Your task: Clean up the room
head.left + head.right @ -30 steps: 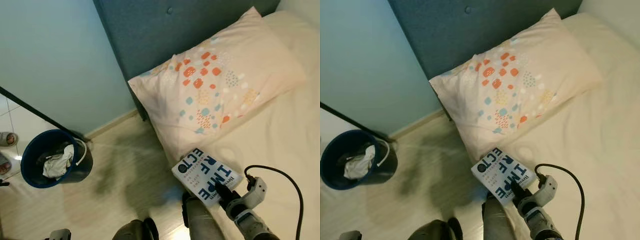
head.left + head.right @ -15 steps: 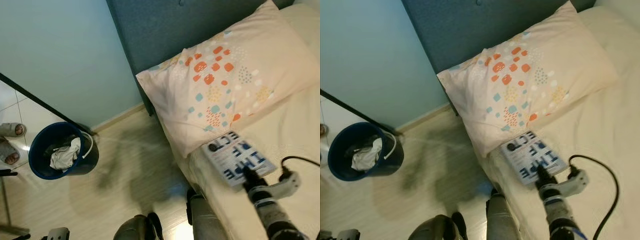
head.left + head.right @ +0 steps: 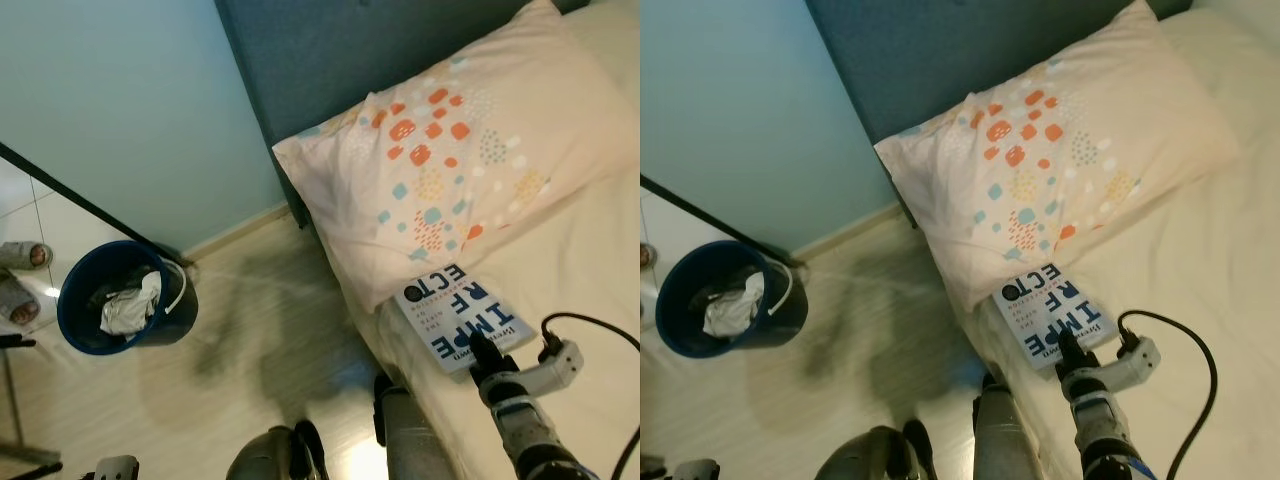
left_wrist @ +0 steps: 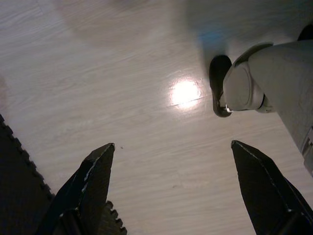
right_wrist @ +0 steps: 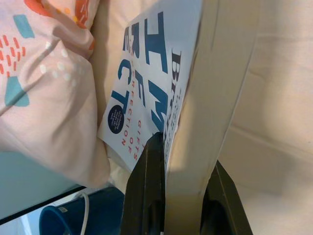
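A white book with big blue letters on its cover is held over the cream bed, just below the patterned pillow. My right gripper is shut on the book's near edge; in the right wrist view its two black fingers clamp the cover and pages. My left gripper hangs open over the pale wood floor, with nothing between its fingers.
A dark blue bin holding crumpled white paper stands on the floor by the light blue wall. The blue-grey headboard rises behind the pillow. Slippers lie at the far left. My own legs stand at the bed's side.
The camera has swung slightly toward the bin. The right gripper carried the book from over the bed's edge onto the mattress beside the pillow, then drew it slightly back toward me.
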